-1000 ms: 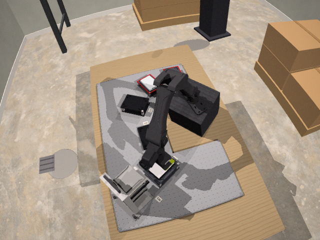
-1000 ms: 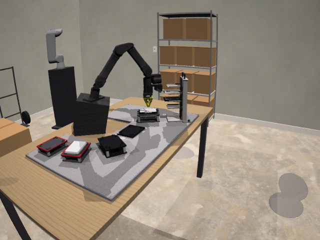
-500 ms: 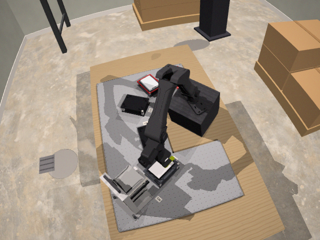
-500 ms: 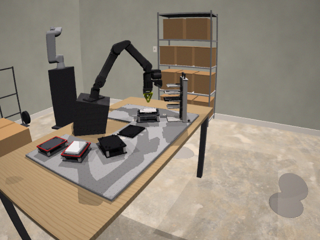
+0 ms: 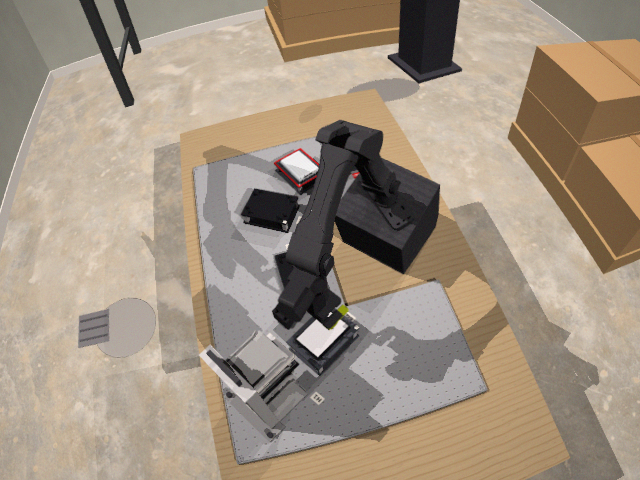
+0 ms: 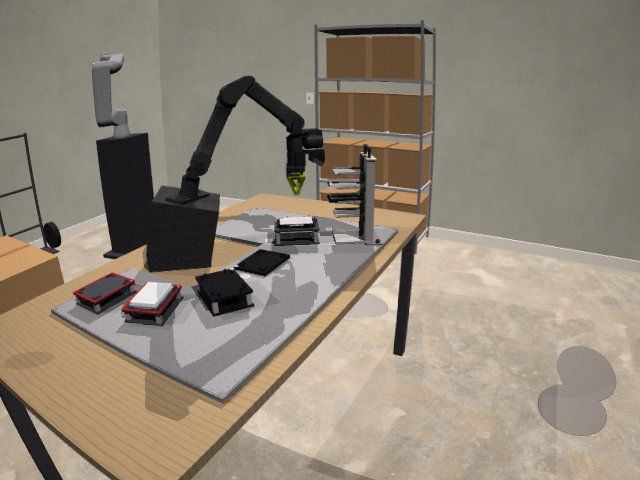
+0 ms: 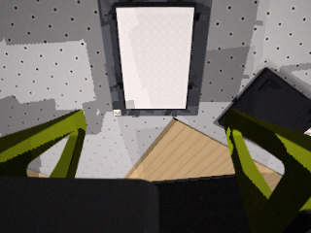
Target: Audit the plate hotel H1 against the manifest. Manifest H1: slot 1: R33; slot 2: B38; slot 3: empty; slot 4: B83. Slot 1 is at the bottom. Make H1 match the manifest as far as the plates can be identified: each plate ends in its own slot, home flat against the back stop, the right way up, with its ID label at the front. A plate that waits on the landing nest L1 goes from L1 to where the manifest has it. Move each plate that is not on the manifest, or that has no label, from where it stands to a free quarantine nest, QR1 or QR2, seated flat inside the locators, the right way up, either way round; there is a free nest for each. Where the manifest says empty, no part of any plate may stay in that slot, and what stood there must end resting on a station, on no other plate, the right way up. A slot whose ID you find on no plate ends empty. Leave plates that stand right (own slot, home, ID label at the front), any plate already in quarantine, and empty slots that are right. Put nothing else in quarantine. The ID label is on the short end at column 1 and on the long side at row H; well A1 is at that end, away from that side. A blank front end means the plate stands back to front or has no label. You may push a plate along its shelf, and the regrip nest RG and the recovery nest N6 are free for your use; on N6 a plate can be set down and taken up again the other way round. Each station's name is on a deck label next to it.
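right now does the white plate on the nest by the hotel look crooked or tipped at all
No. The white plate lies flat and square inside its black nest, edges parallel to the frame. The gripper hangs above it, fingers wide apart, holding nothing.
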`<move>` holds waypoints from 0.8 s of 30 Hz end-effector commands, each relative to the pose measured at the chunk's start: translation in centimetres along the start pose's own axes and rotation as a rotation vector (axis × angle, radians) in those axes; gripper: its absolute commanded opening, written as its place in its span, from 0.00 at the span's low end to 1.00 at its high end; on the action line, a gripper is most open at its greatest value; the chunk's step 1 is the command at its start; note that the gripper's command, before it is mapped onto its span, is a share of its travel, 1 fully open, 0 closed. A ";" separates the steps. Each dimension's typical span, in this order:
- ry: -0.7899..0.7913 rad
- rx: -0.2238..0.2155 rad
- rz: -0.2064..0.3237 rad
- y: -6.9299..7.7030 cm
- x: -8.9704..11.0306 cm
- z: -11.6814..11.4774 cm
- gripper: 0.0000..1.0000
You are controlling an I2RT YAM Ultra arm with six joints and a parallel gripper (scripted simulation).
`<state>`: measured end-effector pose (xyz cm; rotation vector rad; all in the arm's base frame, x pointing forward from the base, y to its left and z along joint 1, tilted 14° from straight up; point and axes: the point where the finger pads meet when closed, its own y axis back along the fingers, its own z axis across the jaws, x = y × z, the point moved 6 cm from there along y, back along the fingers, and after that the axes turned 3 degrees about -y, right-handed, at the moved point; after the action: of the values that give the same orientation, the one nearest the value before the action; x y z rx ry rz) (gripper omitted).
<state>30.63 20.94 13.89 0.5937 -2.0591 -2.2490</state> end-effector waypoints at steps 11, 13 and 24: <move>0.008 -0.004 -0.023 4.8 -0.2 0.5 1.00; 0.008 -0.004 -0.023 5.1 -0.2 0.5 1.00; 0.000 0.005 0.020 5.8 0.8 -1.1 1.00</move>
<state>29.34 20.32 18.99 0.5969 -2.0538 -2.2451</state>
